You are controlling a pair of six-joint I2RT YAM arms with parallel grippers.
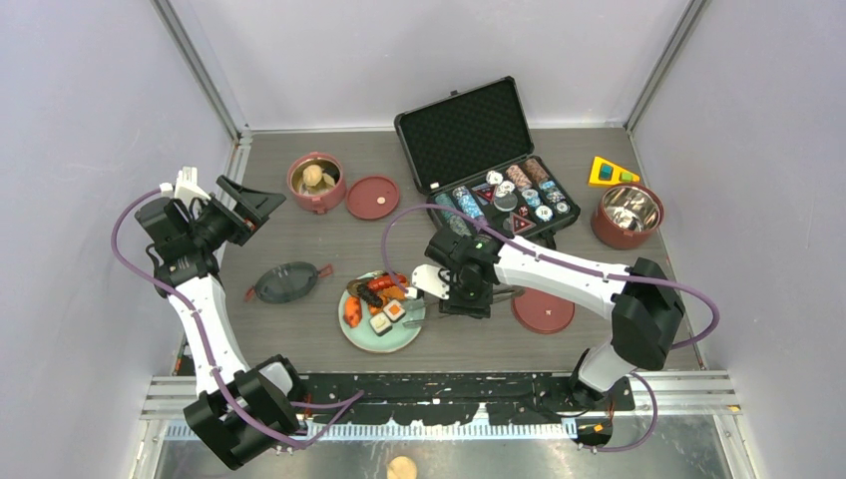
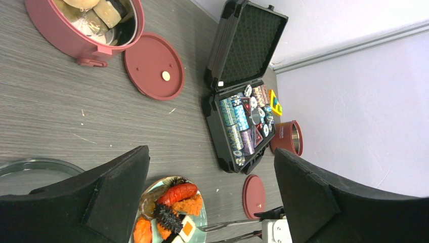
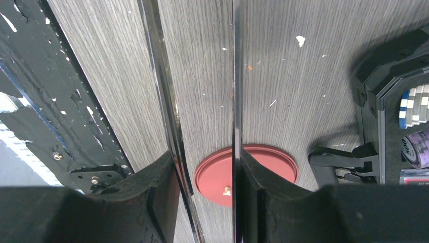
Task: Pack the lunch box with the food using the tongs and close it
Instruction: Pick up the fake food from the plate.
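One maroon lunch box tier with a bun and other food inside stands at the back left, its flat red lid beside it. A second tier at the back right shows a bare steel bowl. The dark top lid lies left of the pale green plate, which carries the food: orange-red pieces, a dark sausage and sushi rolls. My right gripper is shut on the silver tongs, whose tips reach the plate's right rim. My left gripper hangs open at the far left, holding nothing.
An open black case of poker chips sits at the back centre. Another red lid lies just right of my right gripper. A yellow wedge-shaped toy rests behind the right tier. A black rail runs along the near table edge.
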